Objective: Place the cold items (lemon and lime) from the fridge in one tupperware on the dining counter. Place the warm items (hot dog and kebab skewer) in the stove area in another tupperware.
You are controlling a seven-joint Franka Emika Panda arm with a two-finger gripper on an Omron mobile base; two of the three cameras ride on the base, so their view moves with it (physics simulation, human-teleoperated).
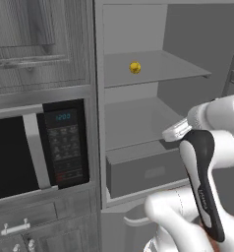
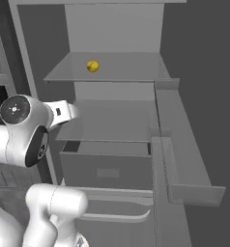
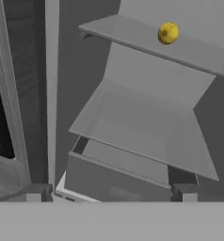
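item: small round yellow lemon (image 1: pixel 134 67) (image 2: pixel 92 65) (image 3: pixel 168 33), matte skin with a slightly darker patch on one face. state: whole, at rest, free of any contact but the surface under it. pose: sits on its rounded side, no tilt discernible. location: upper grey shelf (image 1: pixel 158 70) (image 2: pixel 117 70) (image 3: pixel 147 41) of the open fridge, alone on that level, set toward the left half of the shelf and back from its front edge, clear of the rear and side walls.
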